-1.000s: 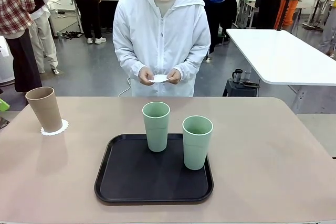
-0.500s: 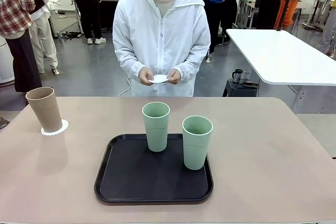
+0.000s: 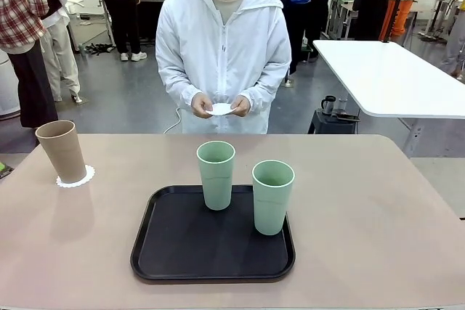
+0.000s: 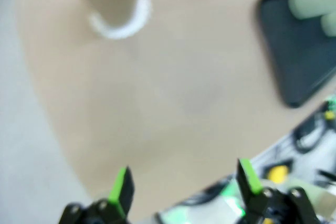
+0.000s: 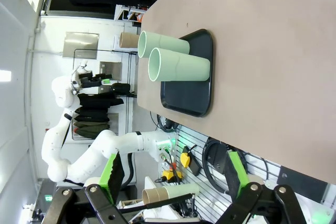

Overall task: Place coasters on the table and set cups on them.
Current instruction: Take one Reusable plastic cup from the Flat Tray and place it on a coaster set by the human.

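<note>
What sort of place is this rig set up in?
Probably a robotics lab or open workshop hall, not a home: bare grey floor, a white work table beside the beige table, and onlookers standing about.

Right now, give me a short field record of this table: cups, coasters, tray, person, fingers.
tan cup: upright on a lacy coaster, far left of the table
green cups: two, upright on the black tray, no coasters under them
person's hands: holding one white coaster, off the table
left fingers: open, empty
right fingers: open, empty
</note>
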### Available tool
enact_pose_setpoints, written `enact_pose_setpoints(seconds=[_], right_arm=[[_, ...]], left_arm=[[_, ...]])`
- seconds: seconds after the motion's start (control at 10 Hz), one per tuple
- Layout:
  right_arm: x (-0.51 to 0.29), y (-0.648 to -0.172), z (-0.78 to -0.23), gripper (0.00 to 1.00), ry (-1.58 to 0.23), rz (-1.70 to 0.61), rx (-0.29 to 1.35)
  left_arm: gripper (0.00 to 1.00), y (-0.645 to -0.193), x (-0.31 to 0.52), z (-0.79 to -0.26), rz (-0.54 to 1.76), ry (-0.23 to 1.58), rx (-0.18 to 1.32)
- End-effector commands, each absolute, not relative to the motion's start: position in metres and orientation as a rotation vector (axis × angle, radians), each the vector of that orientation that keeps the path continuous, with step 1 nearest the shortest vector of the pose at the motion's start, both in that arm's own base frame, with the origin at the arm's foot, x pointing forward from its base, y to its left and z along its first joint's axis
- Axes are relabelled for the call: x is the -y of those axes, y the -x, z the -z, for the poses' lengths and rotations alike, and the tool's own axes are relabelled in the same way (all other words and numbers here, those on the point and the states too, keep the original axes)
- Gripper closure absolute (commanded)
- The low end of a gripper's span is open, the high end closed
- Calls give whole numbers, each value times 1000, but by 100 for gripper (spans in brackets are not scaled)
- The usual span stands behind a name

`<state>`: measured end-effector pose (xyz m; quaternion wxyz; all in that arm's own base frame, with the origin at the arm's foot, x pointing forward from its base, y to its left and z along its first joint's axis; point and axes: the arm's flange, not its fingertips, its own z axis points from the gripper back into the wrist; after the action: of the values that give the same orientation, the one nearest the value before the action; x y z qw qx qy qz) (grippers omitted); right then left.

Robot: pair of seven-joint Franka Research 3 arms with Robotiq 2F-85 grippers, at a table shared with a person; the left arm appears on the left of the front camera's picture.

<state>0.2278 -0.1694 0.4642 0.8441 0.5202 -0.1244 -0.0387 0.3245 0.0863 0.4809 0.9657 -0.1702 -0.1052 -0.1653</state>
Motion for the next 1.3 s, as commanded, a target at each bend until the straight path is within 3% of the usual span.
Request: enact_pose_setpoints(seconds=[0.0,0.3,0.8,1.2], right_arm=[[170,-228,-464,0,-1111,80,266],[170,-228,-464,0,-1111,80,266],[170,-228,-464,0,-1111,80,266],[170,-228,-464,0,-1111,80,266]], left_arm=[[0,-336,-126,-507,311,811,280],[0,-350,-201,-514,204,1092,270],[0,-358,-315,-493,213,1168,225],[0,-367,-346,-461,266,1274,211]])
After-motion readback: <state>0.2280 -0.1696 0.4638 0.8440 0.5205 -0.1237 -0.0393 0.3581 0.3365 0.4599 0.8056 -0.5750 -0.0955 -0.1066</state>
